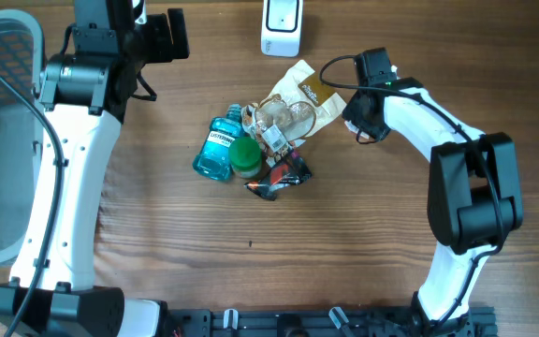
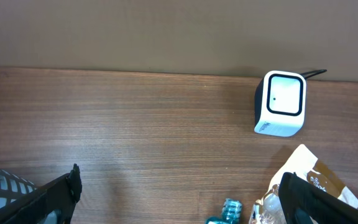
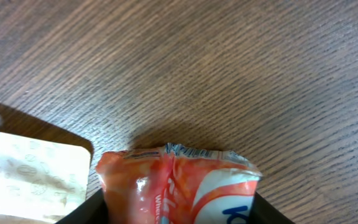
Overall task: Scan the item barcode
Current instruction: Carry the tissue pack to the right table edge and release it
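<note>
right claw (image 3: pixel 179 211) clamped on an orange packet (image 3: pixel 176 177) toward the far edge of the table (image 3: pixel 260 62); left claw (image 2: pixel 179 177) wide open

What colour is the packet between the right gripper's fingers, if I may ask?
The packet is orange-red and white with blue lettering, seen best in the right wrist view.

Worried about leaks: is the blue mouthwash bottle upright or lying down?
Lying down: the overhead view shows the mouthwash bottle full-length, its label facing the camera.
</note>
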